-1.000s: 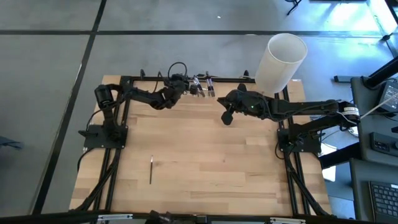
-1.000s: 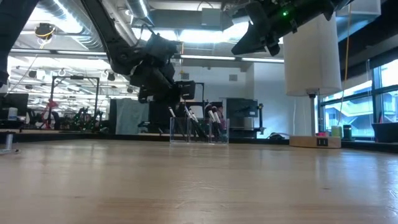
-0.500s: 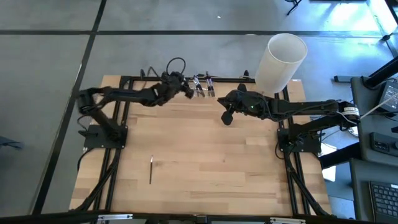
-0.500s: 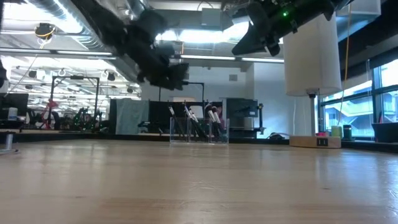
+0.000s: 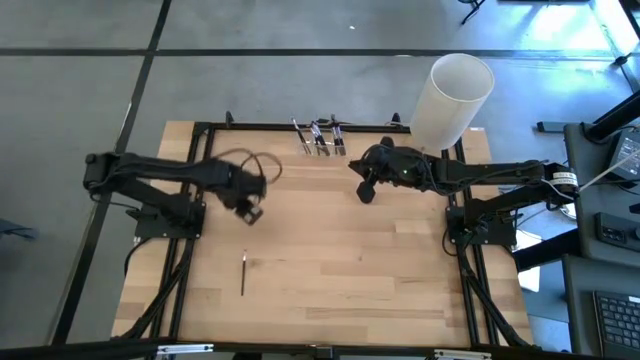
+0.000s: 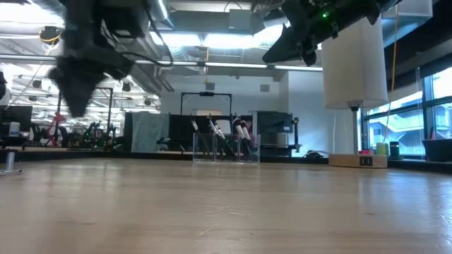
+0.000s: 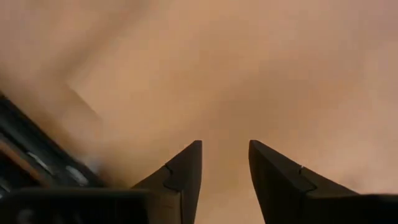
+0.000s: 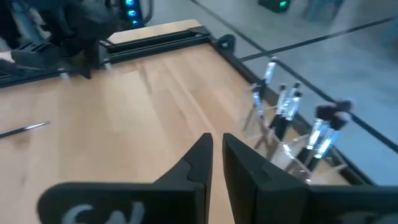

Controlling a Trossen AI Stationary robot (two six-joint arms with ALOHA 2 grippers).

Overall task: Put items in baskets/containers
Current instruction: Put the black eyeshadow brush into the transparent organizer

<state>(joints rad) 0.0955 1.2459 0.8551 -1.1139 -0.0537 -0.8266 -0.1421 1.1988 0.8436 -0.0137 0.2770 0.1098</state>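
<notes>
Several makeup brushes stand tilted, bristles up, in the clear holder [image 5: 320,137] at the table's far edge, also in the low view [image 6: 226,147] and the right wrist view [image 8: 292,134]. One dark brush [image 5: 242,272] lies flat on the wood near the left front, seen too in the right wrist view [image 8: 25,129]. My left gripper [image 5: 248,210] hangs open over bare wood, left of centre and farther back than that brush; its fingers [image 7: 225,149] hold nothing. My right gripper [image 5: 366,190] hovers shut, high above the table right of the holder [image 6: 289,46].
A tall white cylinder [image 5: 452,100] on a tan base stands at the far right corner, close behind the right arm. Black frame rails [image 5: 200,128] run along the far edge and both sides. Bare wood [image 5: 360,270] fills the middle and near part.
My left gripper has swept away from the holder at the far edge, toward the table's near left, and now hangs over bare wood above the lone brush's side of the table. The brushes in the holder stand as before.
</notes>
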